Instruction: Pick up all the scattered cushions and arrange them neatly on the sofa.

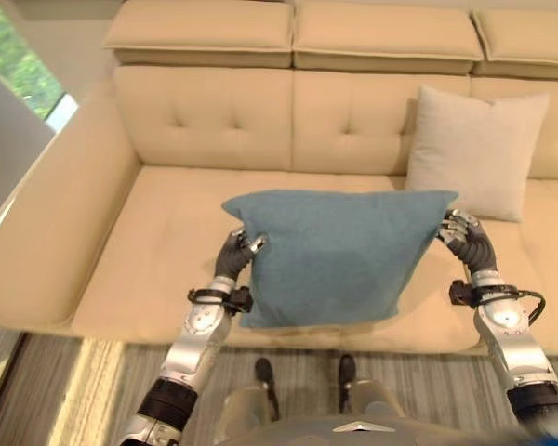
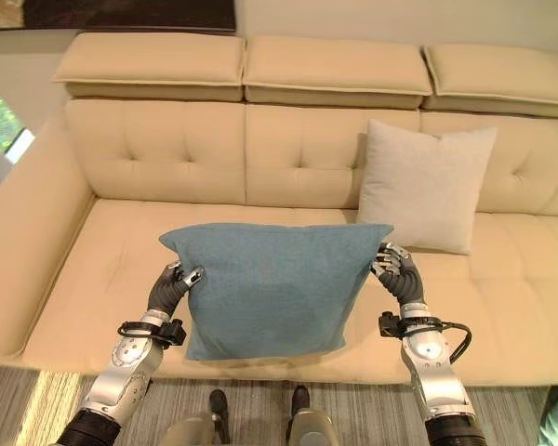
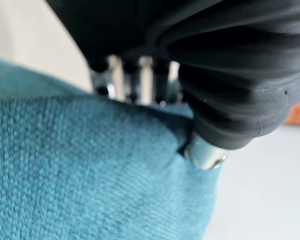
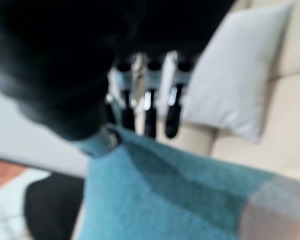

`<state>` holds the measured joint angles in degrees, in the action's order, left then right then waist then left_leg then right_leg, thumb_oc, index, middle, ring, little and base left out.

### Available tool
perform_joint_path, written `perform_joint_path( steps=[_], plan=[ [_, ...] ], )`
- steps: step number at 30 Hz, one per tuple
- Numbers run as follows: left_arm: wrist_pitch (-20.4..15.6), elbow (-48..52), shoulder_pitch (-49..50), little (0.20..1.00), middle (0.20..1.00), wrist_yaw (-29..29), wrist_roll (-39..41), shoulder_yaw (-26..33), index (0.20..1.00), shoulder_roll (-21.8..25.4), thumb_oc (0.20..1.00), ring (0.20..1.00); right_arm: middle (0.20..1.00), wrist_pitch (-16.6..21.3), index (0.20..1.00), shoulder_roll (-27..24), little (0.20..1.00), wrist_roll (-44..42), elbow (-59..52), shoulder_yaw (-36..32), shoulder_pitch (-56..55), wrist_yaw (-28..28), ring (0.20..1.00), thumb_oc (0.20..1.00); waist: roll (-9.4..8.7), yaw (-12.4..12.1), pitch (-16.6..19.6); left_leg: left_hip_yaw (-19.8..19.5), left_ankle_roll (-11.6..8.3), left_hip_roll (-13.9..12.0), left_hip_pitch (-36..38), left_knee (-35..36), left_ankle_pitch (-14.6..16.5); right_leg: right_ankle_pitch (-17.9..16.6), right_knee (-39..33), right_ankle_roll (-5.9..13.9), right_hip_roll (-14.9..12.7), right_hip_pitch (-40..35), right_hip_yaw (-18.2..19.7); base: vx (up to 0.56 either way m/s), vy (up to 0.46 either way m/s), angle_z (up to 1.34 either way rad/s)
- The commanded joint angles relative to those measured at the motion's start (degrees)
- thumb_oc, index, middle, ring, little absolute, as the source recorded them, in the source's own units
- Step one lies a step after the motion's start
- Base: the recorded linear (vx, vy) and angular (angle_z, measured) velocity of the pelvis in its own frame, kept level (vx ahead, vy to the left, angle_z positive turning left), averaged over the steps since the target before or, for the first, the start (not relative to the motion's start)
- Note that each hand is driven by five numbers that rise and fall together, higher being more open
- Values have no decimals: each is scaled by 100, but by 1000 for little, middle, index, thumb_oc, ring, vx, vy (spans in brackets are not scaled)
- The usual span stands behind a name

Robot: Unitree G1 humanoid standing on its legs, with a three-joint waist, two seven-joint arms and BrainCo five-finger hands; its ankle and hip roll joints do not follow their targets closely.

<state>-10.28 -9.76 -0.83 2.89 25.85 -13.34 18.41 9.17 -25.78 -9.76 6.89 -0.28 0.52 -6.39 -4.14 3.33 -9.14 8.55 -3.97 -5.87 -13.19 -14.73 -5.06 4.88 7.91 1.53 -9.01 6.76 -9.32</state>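
Observation:
A teal blue cushion [image 1: 339, 255] hangs in the air over the front of the cream sofa [image 1: 167, 232], held between both hands. My left hand [image 1: 234, 256] is curled on its left upper edge and my right hand [image 1: 467, 240] is curled on its right upper corner. In the left wrist view the teal fabric [image 3: 80, 170] bunches under the hand's fingers [image 3: 145, 80]. The right wrist view shows dark-tipped fingers [image 4: 150, 107] over the cushion's edge [image 4: 180, 195]. A beige cushion [image 1: 474, 153] leans upright against the sofa back at the right.
The sofa has a tufted back [image 2: 214, 153] with padded headrests [image 2: 335, 70] and a wide left armrest [image 1: 46, 223]. A striped rug [image 1: 74, 390] lies in front of it. The left seat is bare.

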Motion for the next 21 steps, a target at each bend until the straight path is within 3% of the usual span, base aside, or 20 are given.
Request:
perform_joint_path(
  steps=[1,2,3,4,5,9,10,12,13,14,16,18,19,20,21],
  plan=[
    [-519,749,-391,200,200,2,137,108,200,-62,200,200,200,466,200,-337,200,-1,-464,-149,180,-91,200,200,-30,97,393,-489,-300,-629,190,657,293,76,-397,426,169,-465,186,271,277,2],
    [-532,745,-452,200,200,50,133,82,200,-60,200,200,200,460,200,-362,200,-33,-441,-167,195,-124,200,200,2,85,380,-647,-353,-693,118,774,154,141,-360,443,148,-504,248,196,225,-1],
    [-534,740,-458,200,200,52,132,79,200,-62,200,200,200,460,200,-364,200,-35,-441,-170,197,-124,200,200,5,89,378,-655,-357,-693,117,778,151,149,-351,441,149,-502,242,144,245,-13],
    [-603,769,-557,200,200,121,165,44,200,-70,200,200,200,466,200,-410,200,-40,-418,-121,268,-143,200,200,62,72,357,-1018,-492,-730,96,785,162,173,-291,487,69,-499,411,165,292,-28],
    [-615,797,-596,200,200,98,179,11,200,-76,200,200,200,466,200,-429,200,-20,-434,-141,256,-128,200,200,108,97,368,-1081,-536,-722,121,772,197,164,-288,526,12,-543,446,165,294,-41],
    [-622,817,-703,200,200,12,209,-101,200,-48,200,200,200,469,200,-413,200,-26,-470,-278,215,-106,200,200,192,135,424,-965,-546,-586,234,660,521,24,-446,697,-290,-707,526,161,370,-60],
    [-636,800,-813,200,200,-14,190,-141,200,-7,200,200,200,499,200,-333,200,-61,-486,-404,211,-143,200,200,161,178,426,-801,-486,-422,125,345,755,-236,-545,811,-580,-686,524,44,364,-3],
    [-641,807,-856,200,200,-23,173,-147,200,54,200,200,200,495,200,-274,200,-55,-487,-423,238,-147,200,200,132,169,435,-707,-408,-344,68,207,901,-363,-601,868,-693,-612,582,3,338,-2],
    [-661,835,-875,200,200,-7,110,-46,200,189,200,200,200,516,200,-188,200,-57,-445,-423,366,-178,200,200,75,182,396,-467,-280,-269,37,87,1079,-808,-652,966,-877,-368,663,-127,383,-43],
    [-708,911,-826,200,200,6,89,130,200,368,200,200,200,539,200,-44,200,-98,-434,-318,570,-170,200,200,73,52,392,-57,-184,-301,4,2,1196,-1172,-747,1021,-1057,-91,366,-125,379,-63],
    [-712,926,-764,200,200,-12,80,200,200,421,200,200,200,543,200,30,200,-93,-394,-268,614,-150,200,200,89,24,427,112,-128,-297,130,103,1244,-1080,-726,991,-968,-68,257,18,239,-128],
    [-711,894,-706,200,200,11,71,235,200,382,200,200,200,522,200,33,200,-95,-356,-242,544,-98,200,200,80,62,433,129,-24,-150,280,212,1232,-907,-569,944,-701,16,438,86,186,-72],
    [-710,895,-707,200,200,12,70,237,200,384,200,200,200,522,200,34,200,-96,-356,-241,547,-98,200,200,69,64,444,135,-19,-136,270,236,1200,-921,-569,944,-713,39,445,36,126,-2],
    [-702,923,-668,200,200,52,36,324,200,392,200,200,200,509,200,27,200,-71,-353,-180,587,-76,200,200,54,-20,460,210,23,-45,359,341,1183,-880,-553,931,-630,45,200,5,67,5],
    [-700,926,-666,200,200,53,34,326,200,392,200,200,200,511,200,27,200,-71,-349,-176,591,-77,200,200,53,-14,459,208,24,-41,369,357,1177,-878,-555,932,-632,39,195,39,55,-5]
  ],
)
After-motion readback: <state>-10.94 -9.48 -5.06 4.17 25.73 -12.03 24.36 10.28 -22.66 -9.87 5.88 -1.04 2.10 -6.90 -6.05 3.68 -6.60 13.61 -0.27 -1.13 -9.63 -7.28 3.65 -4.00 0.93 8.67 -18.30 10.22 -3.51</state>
